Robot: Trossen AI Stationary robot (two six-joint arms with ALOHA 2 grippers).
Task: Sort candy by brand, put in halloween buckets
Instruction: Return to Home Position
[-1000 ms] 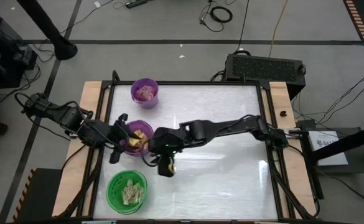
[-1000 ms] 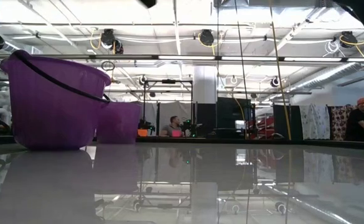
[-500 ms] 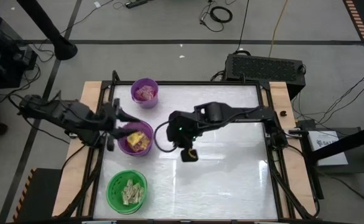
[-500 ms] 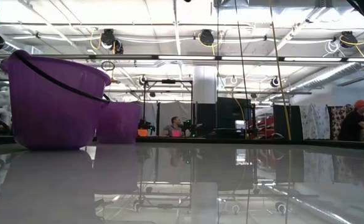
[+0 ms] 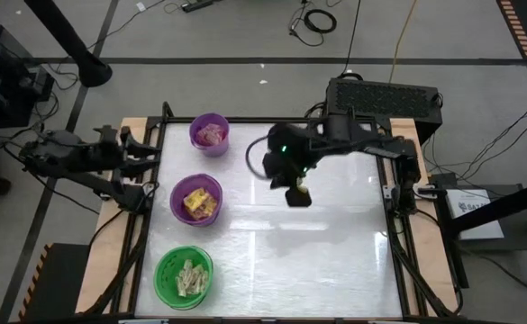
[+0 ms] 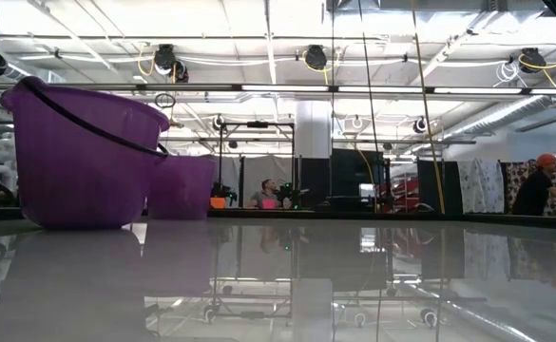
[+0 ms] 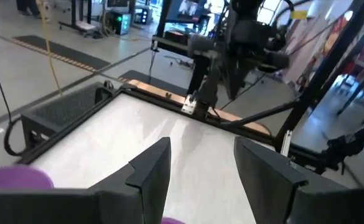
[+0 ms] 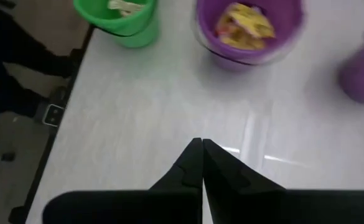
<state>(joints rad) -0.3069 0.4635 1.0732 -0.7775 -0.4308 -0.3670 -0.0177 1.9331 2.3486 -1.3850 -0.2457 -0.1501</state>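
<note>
Over tabletop centre, I see right pincer fingers pressed together; wider purple bucket well apart, toward left arm. Left pincer gapes near small purple bucket.

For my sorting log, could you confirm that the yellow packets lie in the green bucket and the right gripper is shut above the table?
Not quite: the yellow packets lie in the wider purple bucket, as the high view shows; the green bucket holds pale tan pieces. The right gripper is indeed shut above the table. The left gripper is open by the table's left edge.
</note>
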